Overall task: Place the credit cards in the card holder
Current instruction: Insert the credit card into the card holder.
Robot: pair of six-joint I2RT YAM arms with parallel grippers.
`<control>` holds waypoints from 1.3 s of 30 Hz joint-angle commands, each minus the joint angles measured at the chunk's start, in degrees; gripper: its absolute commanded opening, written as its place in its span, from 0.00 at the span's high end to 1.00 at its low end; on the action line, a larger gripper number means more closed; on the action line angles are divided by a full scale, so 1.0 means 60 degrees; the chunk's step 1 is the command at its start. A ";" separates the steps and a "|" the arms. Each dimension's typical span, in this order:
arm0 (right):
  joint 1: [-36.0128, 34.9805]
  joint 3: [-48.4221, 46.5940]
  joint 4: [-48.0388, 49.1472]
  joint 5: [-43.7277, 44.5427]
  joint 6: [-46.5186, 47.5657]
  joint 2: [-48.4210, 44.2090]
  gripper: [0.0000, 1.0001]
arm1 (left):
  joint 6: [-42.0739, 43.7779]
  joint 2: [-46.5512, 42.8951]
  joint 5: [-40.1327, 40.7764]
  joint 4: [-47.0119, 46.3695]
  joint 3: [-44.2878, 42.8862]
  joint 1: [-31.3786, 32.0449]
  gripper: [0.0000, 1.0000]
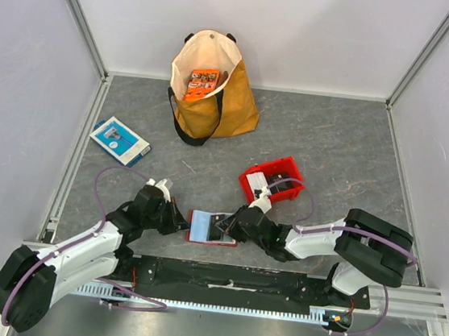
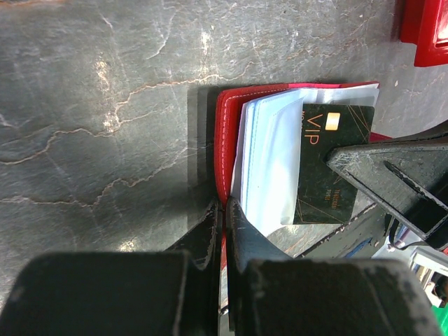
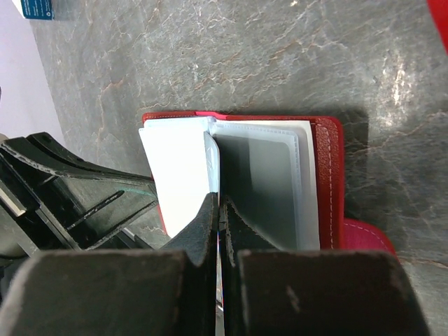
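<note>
The red card holder point(image 1: 201, 229) lies open on the grey table between my two grippers, its pale pockets fanned out. My left gripper point(image 1: 178, 221) is shut on the red cover's edge point(image 2: 225, 140), pinching it at the left side. A dark "VIP" credit card point(image 2: 329, 168) rests over the pockets, and my right gripper point(image 1: 228, 229) is shut on it. In the right wrist view that card shows only edge-on between the closed jaws point(image 3: 220, 203), with the card holder's red cover point(image 3: 329, 175) to the right.
A red plastic bin point(image 1: 249, 180) stands just behind the right gripper, whitish things in it. A yellow tote bag point(image 1: 235, 108) with an orange packet point(image 1: 202, 84) stands at the back. A blue-and-white flat box point(image 1: 120, 140) lies at the left.
</note>
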State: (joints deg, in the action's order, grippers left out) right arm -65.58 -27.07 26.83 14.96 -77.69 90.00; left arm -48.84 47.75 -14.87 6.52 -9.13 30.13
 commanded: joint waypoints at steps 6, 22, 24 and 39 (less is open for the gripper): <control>-0.0217 0.0088 -0.0240 -0.0441 -0.0821 0.0585 1.00 | -0.0239 -0.0018 0.0296 -0.0223 0.0071 0.0017 0.98; -0.0144 -0.1097 -0.1390 -0.0781 0.0568 0.1057 0.67 | -0.0254 -0.0179 0.0238 -0.0077 -0.0002 0.0017 0.98; -0.0115 -0.1449 -0.2372 -0.0299 0.0935 0.0720 0.57 | -0.0239 -0.0238 0.0252 -0.0018 -0.0046 0.0017 0.98; -0.0144 -0.2445 -0.3666 -0.0355 0.1830 0.0879 0.43 | -0.0166 -0.0428 0.0121 0.0070 -0.0208 0.0032 0.98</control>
State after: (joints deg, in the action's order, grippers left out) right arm -66.17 -39.88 9.65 13.02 -69.54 92.92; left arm -48.84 45.89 -14.68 7.18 -8.99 30.15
